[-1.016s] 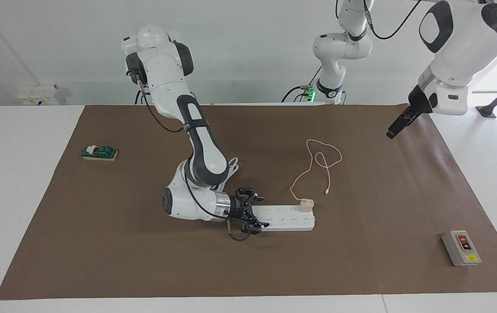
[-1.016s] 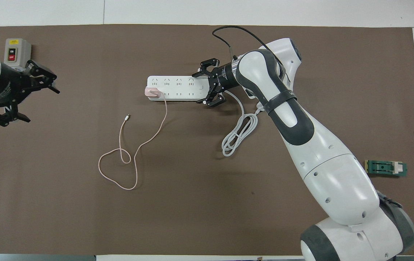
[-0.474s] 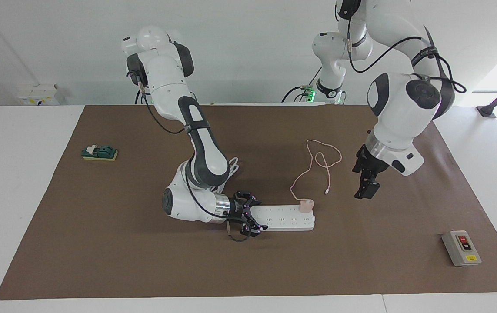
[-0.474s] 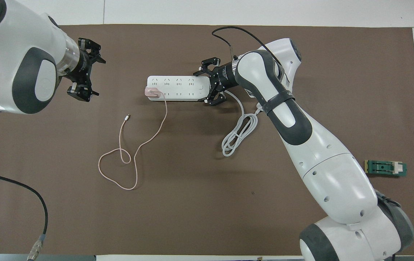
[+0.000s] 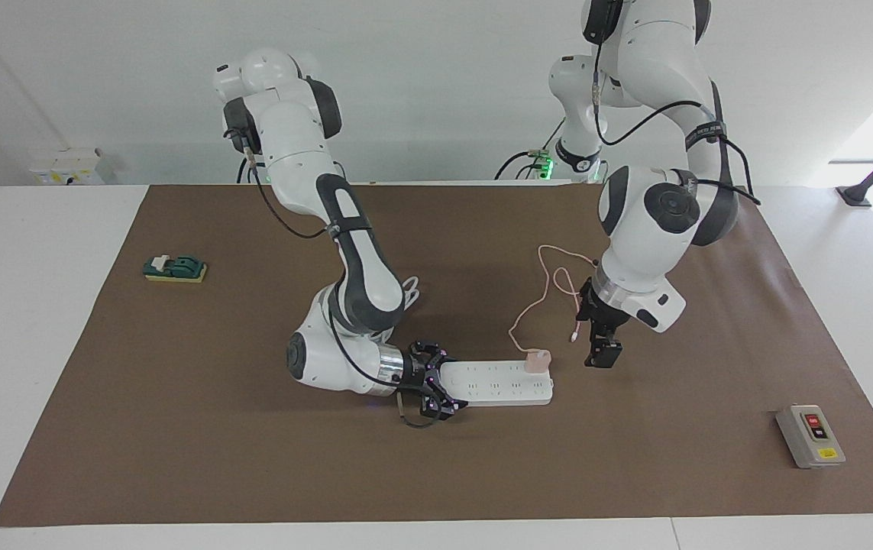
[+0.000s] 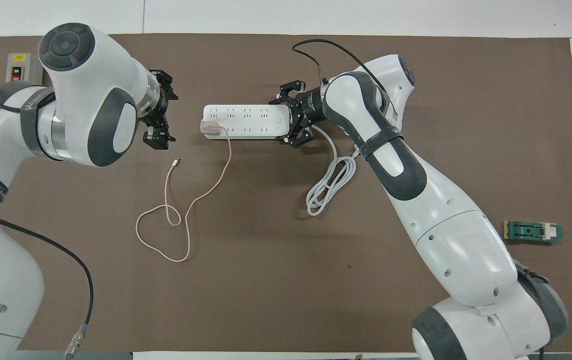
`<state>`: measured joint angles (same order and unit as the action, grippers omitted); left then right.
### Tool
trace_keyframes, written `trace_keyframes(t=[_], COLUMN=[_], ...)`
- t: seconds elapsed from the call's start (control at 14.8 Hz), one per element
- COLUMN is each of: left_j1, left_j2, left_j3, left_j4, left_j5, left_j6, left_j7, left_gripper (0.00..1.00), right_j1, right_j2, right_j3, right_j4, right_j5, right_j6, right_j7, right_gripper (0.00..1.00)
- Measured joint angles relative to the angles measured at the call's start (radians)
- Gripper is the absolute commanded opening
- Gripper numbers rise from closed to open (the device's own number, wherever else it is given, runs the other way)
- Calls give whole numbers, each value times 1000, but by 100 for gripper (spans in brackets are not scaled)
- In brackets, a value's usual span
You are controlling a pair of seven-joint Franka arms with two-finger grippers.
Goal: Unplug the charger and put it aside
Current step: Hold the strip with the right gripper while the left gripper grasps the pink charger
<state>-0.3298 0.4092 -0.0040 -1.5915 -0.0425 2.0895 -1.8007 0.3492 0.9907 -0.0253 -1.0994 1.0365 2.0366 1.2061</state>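
The small pale pink cube-shaped charger (image 5: 536,360) sits plugged into the long white plastic power strip (image 5: 493,383), at the strip's end toward the left arm's end of the table, on the brown paper mat (image 5: 199,428). Its thin pink cable (image 6: 185,210) runs off toward the robots and lies in a loose loop, its free connector resting on the mat. The right gripper (image 5: 436,386) lies low at the strip's other end with its fingers spread to either side of the strip's width; whether the pads press the plastic cannot be told. Judged from this, the right arm is there to brace the strip so it does not lift with the plug. The left gripper (image 5: 604,353) hangs above the mat just beside the charger's end of the strip, its fingers apart and holding nothing. The step in hand looks like the approach to the plug: the charger is not yet gripped or unplugged. The next move calls for bringing the left gripper over the pink cube, lowering the fingers around its sides rather than the cable, closing firmly, and pulling straight up out of the socket while the strip is held down. A grey switch box with a red button (image 5: 810,435) stands well apart near the table's edge.
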Motion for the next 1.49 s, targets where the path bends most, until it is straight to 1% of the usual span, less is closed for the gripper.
trace_keyframes(t=[0.2,0.27,0.34,0.41,0.68,0.95,1.15,1.22,1.29,1.42,1.49], left_j1=[-31,-39,-48,-55,-83,-96,-102,-102,-103,-103,-103], left_j2=[6,11,16,21,28,36,53,60,67,77,78], left_j3=[1,0,1,2,3,3,3,4,4,4,4], left_j4=[-28,-31,-34,-37,-76,-93,-92,-90,-88,-85,-83], left_j5=[17,18,18,19,60,65,65,65,66,71,80], left_j6=[49,55,58,63,112,124,135,138,141,151,153], left_j7=[-60,-71,-78,-87,-152,-162,-163,-163,-163,-164,-164], left_gripper=[100,100,100,100,100,100,93,84,65,4,0], right_j1=[0,0,1,1,2,2,2,2,2,2,2], right_j2=[0,0,0,0,-1,-1,-1,-1,-1,-1,-1], right_j3=[0,0,0,0,0,0,0,0,0,0,0], right_j4=[0,0,0,0,0,0,0,0,0,0,0], right_j5=[0,0,-1,-1,-3,-3,-3,-3,-3,-3,-3], right_j6=[1,1,2,2,4,4,4,4,4,4,4], right_j7=[0,0,0,0,0,0,0,0,0,0,0], right_gripper=[50,49,45,45,45,45,45,45,45,45,45])
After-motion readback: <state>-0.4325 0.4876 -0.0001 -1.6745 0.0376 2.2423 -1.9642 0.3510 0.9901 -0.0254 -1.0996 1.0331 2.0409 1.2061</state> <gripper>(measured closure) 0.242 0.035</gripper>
